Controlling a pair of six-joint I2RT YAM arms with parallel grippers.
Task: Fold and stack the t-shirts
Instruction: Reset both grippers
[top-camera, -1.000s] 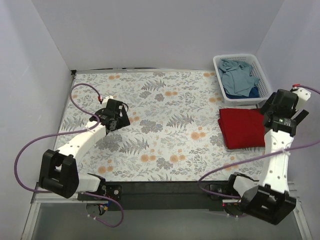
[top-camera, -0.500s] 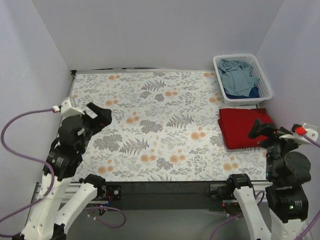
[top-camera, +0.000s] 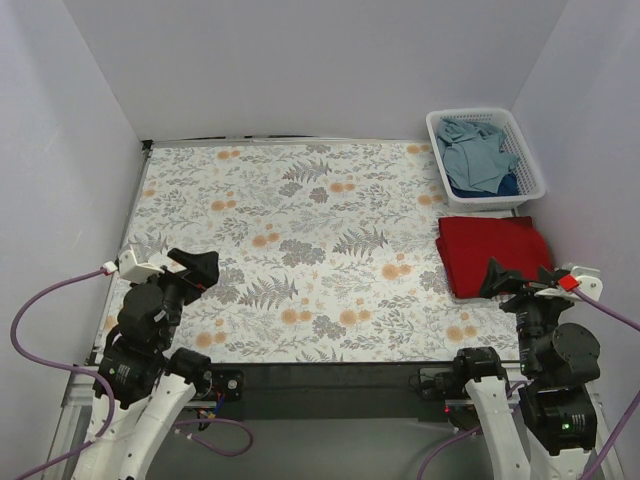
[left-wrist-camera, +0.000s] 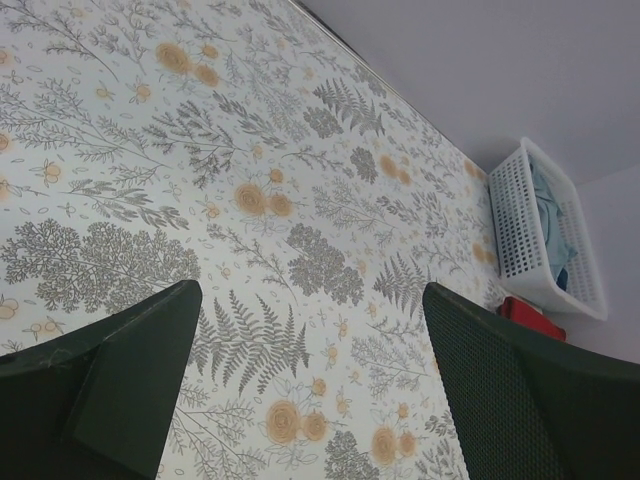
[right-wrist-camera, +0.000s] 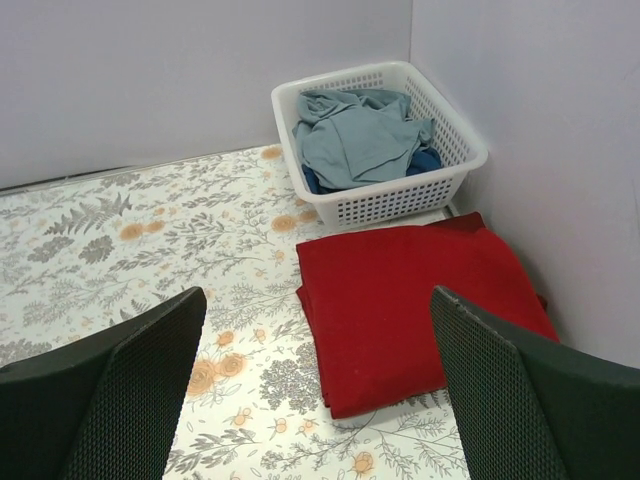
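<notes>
A folded red t-shirt stack (top-camera: 490, 255) lies flat on the right of the floral table, just in front of the basket; the right wrist view shows its red cloth (right-wrist-camera: 420, 310) squared and layered. Crumpled dusty blue t-shirts (top-camera: 475, 155) (right-wrist-camera: 355, 135) fill the white basket (top-camera: 533, 170). My left gripper (top-camera: 195, 268) (left-wrist-camera: 310, 295) hangs open over the near left of the table, holding nothing. My right gripper (top-camera: 518, 280) (right-wrist-camera: 318, 295) is open above the near right, short of the red stack, and empty.
The white lattice basket (right-wrist-camera: 400, 205) (left-wrist-camera: 520, 240) sits in the far right corner against the walls. Grey walls close in the table on the left, back and right. The flower-patterned tablecloth (top-camera: 320, 230) covers the surface. Purple cables loop beside both arm bases.
Both arms have drawn back from the table toward the near edge and risen. The left gripper is still over the left side of the table and the right one is still near the red stack. The left jaws widened slightly.
</notes>
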